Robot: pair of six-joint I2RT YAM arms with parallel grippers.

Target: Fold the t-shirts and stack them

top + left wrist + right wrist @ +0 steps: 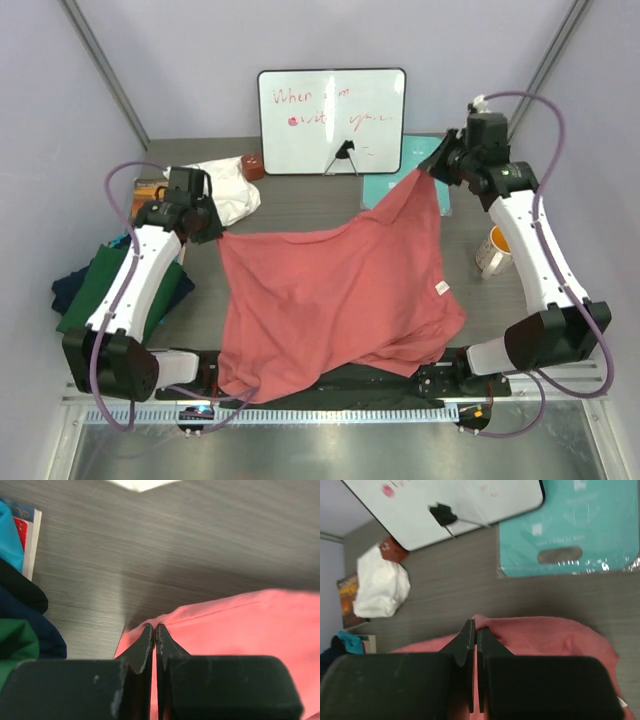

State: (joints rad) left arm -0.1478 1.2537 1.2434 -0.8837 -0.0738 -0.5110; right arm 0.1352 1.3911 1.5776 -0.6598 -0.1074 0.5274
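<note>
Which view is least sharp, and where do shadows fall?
Right wrist view is softest: the white rectangular whiteboard and pale-teal flat mat look blurred. Left wrist view is sharper; a soft shadow lies on the grey wooden table ahead of the left claw. Top external view is crisp and evenly lit, the large salmon-pink cotton t-shirt clear.

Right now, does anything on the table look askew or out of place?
Yes. The pink shirt lies askew. The right fingers hold one corner far back, the left fingers hold another nearer, and its near edge lies close to the arm bases.
</note>
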